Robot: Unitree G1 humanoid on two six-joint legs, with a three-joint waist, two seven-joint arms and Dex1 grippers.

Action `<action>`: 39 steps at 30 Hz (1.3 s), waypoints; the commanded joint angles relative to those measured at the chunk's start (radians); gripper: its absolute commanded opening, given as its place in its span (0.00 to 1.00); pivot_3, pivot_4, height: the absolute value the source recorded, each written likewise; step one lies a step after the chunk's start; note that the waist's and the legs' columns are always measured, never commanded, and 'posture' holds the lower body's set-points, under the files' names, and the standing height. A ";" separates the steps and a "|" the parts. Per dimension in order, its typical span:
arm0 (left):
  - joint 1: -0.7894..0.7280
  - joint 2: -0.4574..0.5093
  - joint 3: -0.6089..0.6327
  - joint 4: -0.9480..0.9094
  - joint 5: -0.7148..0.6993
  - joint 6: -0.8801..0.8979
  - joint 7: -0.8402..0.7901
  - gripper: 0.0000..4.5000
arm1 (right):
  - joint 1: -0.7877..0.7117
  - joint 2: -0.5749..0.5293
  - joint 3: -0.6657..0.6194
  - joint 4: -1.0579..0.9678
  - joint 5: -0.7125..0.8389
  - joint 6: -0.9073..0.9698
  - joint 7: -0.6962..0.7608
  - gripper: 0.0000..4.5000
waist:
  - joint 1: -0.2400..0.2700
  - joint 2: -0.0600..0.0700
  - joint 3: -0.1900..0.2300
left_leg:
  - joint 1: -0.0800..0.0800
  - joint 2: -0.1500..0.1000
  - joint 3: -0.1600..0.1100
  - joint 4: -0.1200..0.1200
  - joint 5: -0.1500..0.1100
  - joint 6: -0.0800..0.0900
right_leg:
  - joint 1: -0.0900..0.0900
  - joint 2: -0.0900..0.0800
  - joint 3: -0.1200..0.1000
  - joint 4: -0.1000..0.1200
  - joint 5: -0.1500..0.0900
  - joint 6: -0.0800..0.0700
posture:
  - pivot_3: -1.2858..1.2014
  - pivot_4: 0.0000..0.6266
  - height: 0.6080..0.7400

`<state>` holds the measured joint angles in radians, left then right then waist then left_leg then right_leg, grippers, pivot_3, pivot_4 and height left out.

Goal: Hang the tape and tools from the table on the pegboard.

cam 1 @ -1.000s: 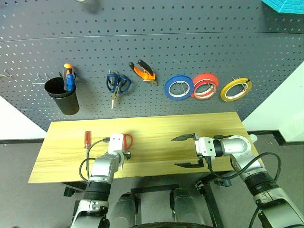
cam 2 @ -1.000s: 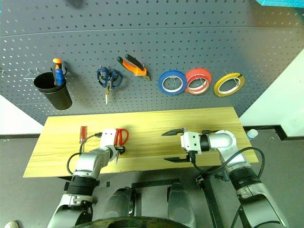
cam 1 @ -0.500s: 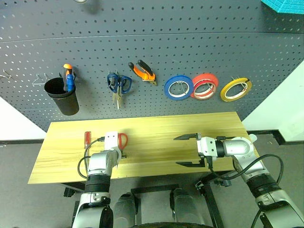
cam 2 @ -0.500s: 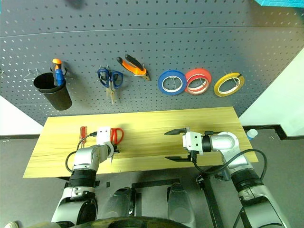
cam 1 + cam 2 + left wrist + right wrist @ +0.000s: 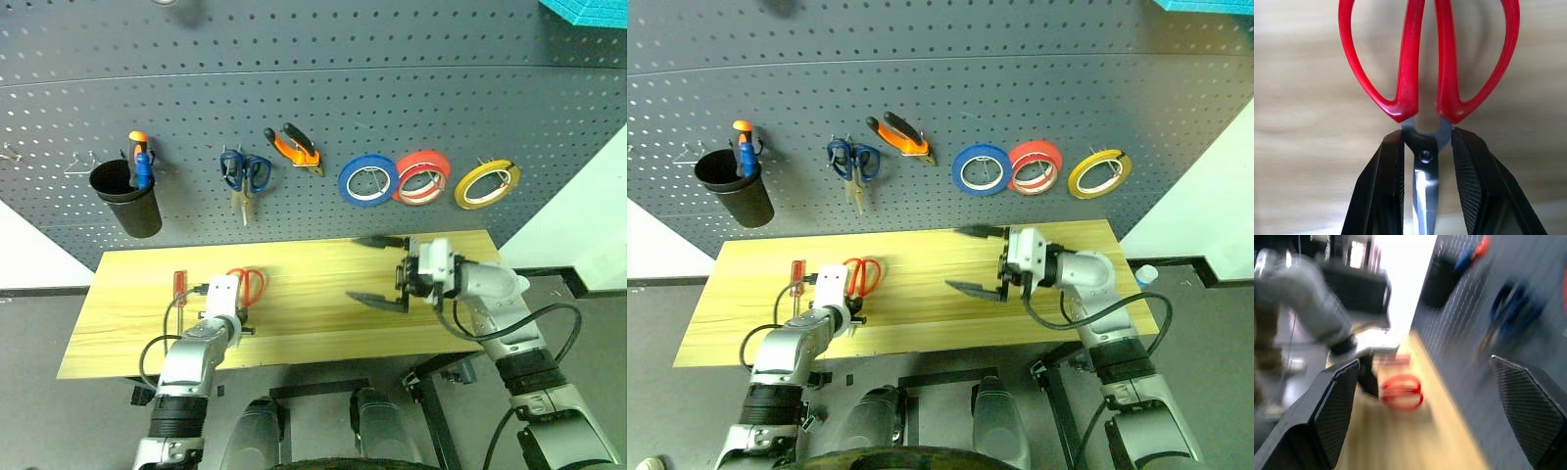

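Scissors [image 5: 1426,73] step underway: left gripper [image 5: 1426,161] clamped on blades near pivot, lower left; right gripper [image 5: 384,270] spread wide, empty. Next: lift toward pegboard [image 5: 313,108].

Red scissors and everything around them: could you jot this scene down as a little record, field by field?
Red scissors: just off the table, blades clamped at the pivot in the left jaws
Right jaws: wide open, empty, above the table
Red screwdriver: lying on the table, left of the scissors
Pegboard: cup, blue scissors, pliers, and blue, red and yellow tape rolls
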<state>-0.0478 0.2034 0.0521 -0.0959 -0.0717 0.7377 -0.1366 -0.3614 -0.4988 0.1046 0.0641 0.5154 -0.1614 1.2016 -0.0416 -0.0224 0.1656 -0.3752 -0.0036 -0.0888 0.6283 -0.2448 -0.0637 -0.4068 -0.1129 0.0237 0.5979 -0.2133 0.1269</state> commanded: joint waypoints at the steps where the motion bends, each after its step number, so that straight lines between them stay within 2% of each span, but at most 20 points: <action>1: 0.073 0.044 0.034 -0.101 -0.022 -0.272 -0.088 0.23 | -0.022 0.003 -0.049 -0.097 0.112 0.117 -0.012 1.00 | 0.003 0.000 0.000 | 0.000 0.000 0.000 0.000 0.000 0.000 | 0.001 -0.001 0.000 -0.001 0.000 0.000 | 0.50 0.17 1.00; 4: 0.121 0.032 0.129 -0.147 -0.134 -0.491 -0.179 0.23 | -0.043 0.013 -0.065 -0.125 0.137 0.174 -0.025 1.00 | 0.009 0.000 0.000 | -0.002 -0.001 0.001 0.000 0.000 0.000 | 0.000 -0.002 0.000 -0.004 0.000 -0.001 | 0.50 0.16 1.00; 8: 0.106 0.020 0.220 -0.179 -0.272 -0.632 -0.267 0.23 | -0.063 0.028 -0.075 -0.120 0.133 0.193 -0.026 1.00 | 0.011 0.000 0.000 | -0.003 -0.001 0.002 0.000 0.000 0.000 | -0.001 -0.003 0.000 -0.004 0.001 -0.001 | 0.51 0.14 1.00; 12: 0.042 0.040 0.256 -0.176 -0.309 -0.748 -0.306 0.23 | -0.073 0.040 -0.076 -0.104 0.119 0.189 -0.016 1.00 | 0.024 0.001 -0.001 | -0.003 -0.001 0.002 0.000 0.000 0.000 | -0.001 -0.002 0.000 -0.004 0.001 -0.001 | 0.51 0.13 1.00; 16: -0.043 0.072 0.257 -0.105 -0.243 -0.778 -0.256 0.23 | -0.076 0.049 -0.080 -0.097 0.111 0.187 -0.011 1.00 | 0.027 0.001 -0.001 | -0.003 -0.001 0.002 0.001 0.000 0.000 | 0.000 -0.002 0.000 -0.003 0.002 -0.002 | 0.51 0.12 1.00; 21: -0.118 0.084 0.200 -0.021 -0.173 -0.800 -0.237 0.23 | -0.072 0.059 -0.084 -0.098 0.101 0.184 -0.013 1.00 | 0.026 0.001 -0.002 | -0.002 -0.001 0.002 0.002 0.000 0.000 | 0.001 -0.001 0.000 -0.003 0.003 -0.001 | 0.50 0.11 1.00; 25: -0.152 0.097 0.152 0.055 -0.103 -0.802 -0.223 0.23 | -0.063 0.060 -0.091 -0.101 0.097 0.181 -0.014 1.00 | 0.024 0.001 -0.002 | -0.001 -0.001 0.002 0.002 0.000 0.000 | 0.001 -0.001 0.000 -0.003 0.004 -0.001 | 0.50 0.10 1.00; 34: -0.197 0.103 0.087 0.160 -0.052 -0.793 -0.229 0.23 | -0.046 0.064 -0.099 -0.108 0.086 0.179 -0.017 1.00 | 0.021 0.002 -0.004 | 0.000 -0.001 0.002 0.002 0.000 0.000 | 0.001 -0.001 0.000 -0.002 0.004 -0.001 | 0.49 0.09 1.00; 39: -0.197 0.108 0.092 0.185 -0.032 -0.712 -0.177 0.61 | -0.040 0.062 -0.096 -0.097 0.068 0.169 -0.012 1.00 | 0.021 0.002 -0.004 | 0.000 -0.001 0.002 0.002 0.000 0.000 | 0.002 -0.001 0.000 -0.002 0.006 0.002 | 0.49 0.09 1.00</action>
<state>-0.2321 0.3010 0.1368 0.0987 -0.1183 -0.0017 -0.3405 -0.4004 -0.4406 0.0272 -0.0153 0.5883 0.0292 1.1864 -0.0209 -0.0208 0.1615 -0.3756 -0.0042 -0.0864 0.6301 -0.2446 -0.0632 -0.4052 -0.1135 0.0238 0.5960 -0.2068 0.1291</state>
